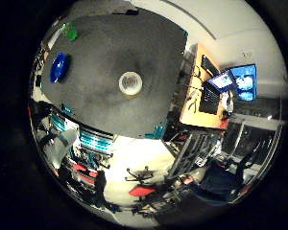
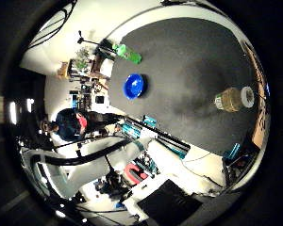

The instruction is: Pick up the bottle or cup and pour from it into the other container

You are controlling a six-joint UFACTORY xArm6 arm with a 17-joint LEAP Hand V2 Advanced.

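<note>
High above the dark tabletop (image 1: 134, 57), the hand does not show in either palm view, so whether its fingers are apart or together cannot be told. A tan cup (image 2: 232, 99) with a white rim stands upright near the middle of the tabletop, open mouth up. A blue bowl (image 2: 133, 86) sits well apart from it toward one edge, and a green bottle (image 2: 128, 52) stands near the corner beyond the bowl. The cup is probably light, thin-walled and easily crushed or tipped; a gentle grasp round its side wall, below the rim, seems safest. The bottle looks smooth and may roll if tipped.
</note>
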